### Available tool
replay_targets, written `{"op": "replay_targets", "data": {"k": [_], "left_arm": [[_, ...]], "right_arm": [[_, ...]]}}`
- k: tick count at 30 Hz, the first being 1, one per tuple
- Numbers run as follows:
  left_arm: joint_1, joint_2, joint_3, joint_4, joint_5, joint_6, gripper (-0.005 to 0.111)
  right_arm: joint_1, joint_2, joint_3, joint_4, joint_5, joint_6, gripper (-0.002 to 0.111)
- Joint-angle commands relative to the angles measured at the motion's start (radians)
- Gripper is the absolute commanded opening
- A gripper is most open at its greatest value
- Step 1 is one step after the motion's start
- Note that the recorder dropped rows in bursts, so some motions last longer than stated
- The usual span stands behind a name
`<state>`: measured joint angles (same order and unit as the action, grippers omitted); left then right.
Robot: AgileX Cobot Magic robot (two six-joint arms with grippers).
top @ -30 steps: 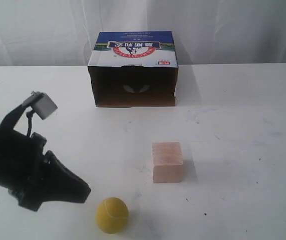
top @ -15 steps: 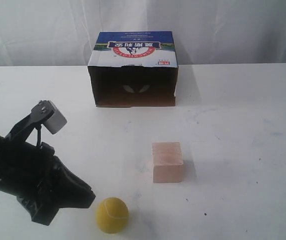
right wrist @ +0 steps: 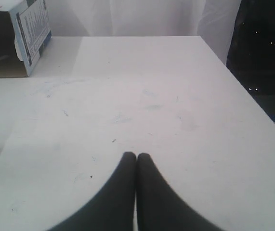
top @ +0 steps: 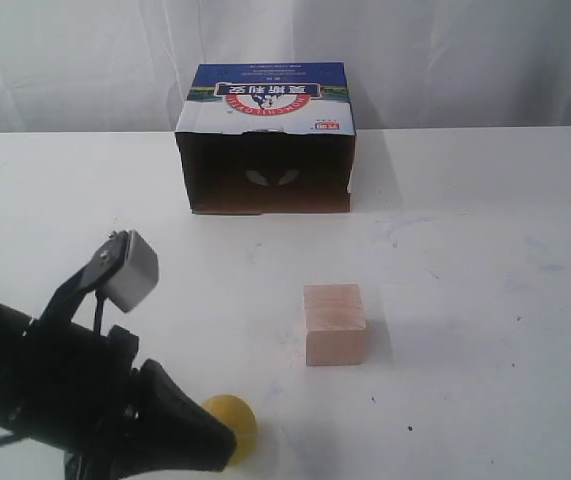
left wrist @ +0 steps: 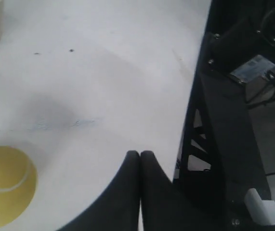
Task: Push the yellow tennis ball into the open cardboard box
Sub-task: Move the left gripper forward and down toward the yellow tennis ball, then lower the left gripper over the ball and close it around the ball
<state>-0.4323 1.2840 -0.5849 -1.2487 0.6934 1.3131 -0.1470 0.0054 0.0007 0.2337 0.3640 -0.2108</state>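
Note:
The yellow tennis ball (top: 235,420) lies near the table's front edge, half hidden behind my left gripper (top: 227,441). In the left wrist view the ball (left wrist: 5,185) sits beside the shut gripper (left wrist: 139,154), apart from its tips, with nothing between the fingers. The open cardboard box (top: 267,140) stands at the back middle, its dark opening facing the front and its printed panel on top. One corner of the box (right wrist: 12,41) shows in the right wrist view. My right gripper (right wrist: 136,156) is shut and empty over bare table, and out of the exterior view.
A pale pinkish wooden cube (top: 334,323) stands between the ball and the box, slightly right of the ball. The white table (top: 485,250) stretches right of it. A white curtain hangs behind. The table's edge and a dark frame (left wrist: 219,125) lie close to my left gripper.
My left arm has swung right and toward the front edge, its fingertips now in front of the ball's lower left side. Ball, cube and box have stayed put.

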Motion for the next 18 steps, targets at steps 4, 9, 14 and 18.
{"op": "replay_targets", "data": {"k": [4,9,14,18], "left_arm": [[-0.078,-0.003,0.041,0.016,-0.071,0.099,0.000],[-0.078,-0.003,0.045,0.022,-0.290,0.129,0.000],[-0.078,-0.003,0.047,0.038,-0.209,0.261,0.000],[-0.078,-0.003,0.047,0.041,-0.231,0.261,0.000]], "right_arm": [[0.004,-0.005,-0.001,0.001,-0.006,0.006,0.000],[0.004,-0.005,-0.001,0.001,-0.006,0.006,0.000],[0.004,-0.005,-0.001,0.001,-0.006,0.006,0.000],[0.004,-0.005,-0.001,0.001,-0.006,0.006,0.000]]}}
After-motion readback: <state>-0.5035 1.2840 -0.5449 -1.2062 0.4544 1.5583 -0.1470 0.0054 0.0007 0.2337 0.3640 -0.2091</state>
